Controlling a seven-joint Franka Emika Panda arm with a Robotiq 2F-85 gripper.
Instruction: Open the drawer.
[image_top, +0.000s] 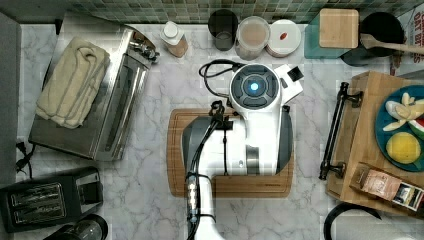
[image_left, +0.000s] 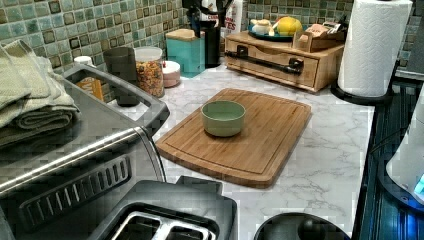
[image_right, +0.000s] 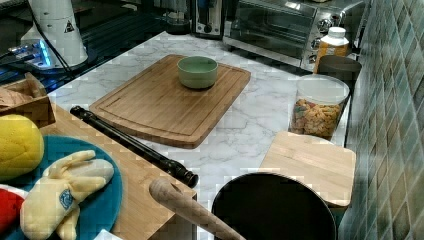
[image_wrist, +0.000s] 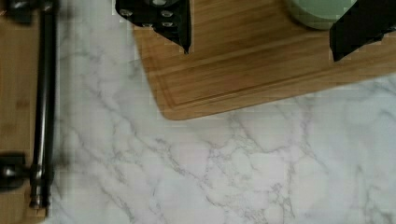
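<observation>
In the top view, the white arm (image_top: 240, 145) is seen stretched over the cutting board (image_top: 230, 186), which lies at the middle of the marble counter (image_top: 150, 210). The drawer (image_top: 350, 135) is set into a wooden box at the counter's edge on the top view's right, and its black bar handle (image_top: 334, 131) faces the cutting board, well apart from it. A teal plate (image_top: 385, 125) of toy food rests on the box. A toaster oven (image_top: 100, 115) stands at the edge on the top view's left, with a folded towel (image_top: 72, 82) on it.

In the left view, the drawer (image_left: 272, 67) is seen shut, flush with its box, near the tiled wall at the counter's far end. A green bowl (image_left: 223, 118) is placed on the cutting board (image_left: 240, 135). A paper towel roll (image_left: 374, 45) stands just beside the box.

In the right view, the handle (image_right: 132, 145) is seen running along the box front, with bare marble between it and the cutting board (image_right: 170, 100). The bowl (image_right: 198, 71) sits toward the board's far end.

In the wrist view, the gripper (image_wrist: 261, 35) is seen with its two black fingers (image_wrist: 175, 21) spread wide, nothing held between them, above the corner of the cutting board (image_wrist: 243, 70). The handle (image_wrist: 44, 102) is seen apart from the fingers, across a strip of marble.
</observation>
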